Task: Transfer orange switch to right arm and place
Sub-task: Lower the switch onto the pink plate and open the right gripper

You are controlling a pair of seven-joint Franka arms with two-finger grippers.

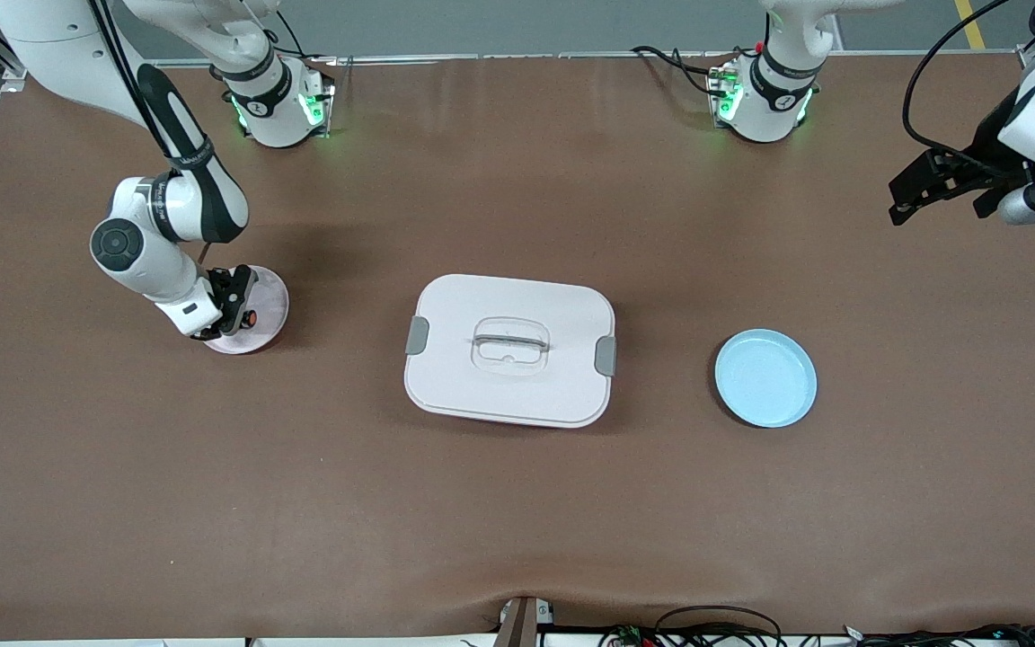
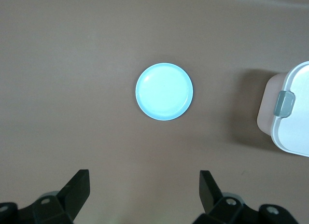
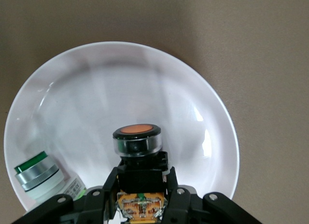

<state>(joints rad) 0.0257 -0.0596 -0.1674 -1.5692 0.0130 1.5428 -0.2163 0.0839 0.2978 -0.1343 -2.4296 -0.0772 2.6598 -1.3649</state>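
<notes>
My right gripper [image 1: 232, 310] is low over the pale pink plate [image 1: 268, 289] toward the right arm's end of the table. In the right wrist view the gripper [image 3: 143, 181] is shut on the orange switch [image 3: 137, 141], a black stubby part with an orange round cap, and holds it over the plate [image 3: 145, 79]. The switch shows in the front view [image 1: 250, 316] as a small orange spot. I cannot tell whether it touches the plate. My left gripper [image 1: 931, 184] waits, open and empty, high over the left arm's end of the table; it also shows in the left wrist view [image 2: 145, 190].
A small clear-and-green part [image 3: 38, 173] lies in the pale pink plate beside the switch. A white lidded container [image 1: 510, 349] with grey clips sits mid-table. A light blue plate [image 1: 765, 377] lies toward the left arm's end; it also shows in the left wrist view [image 2: 164, 91].
</notes>
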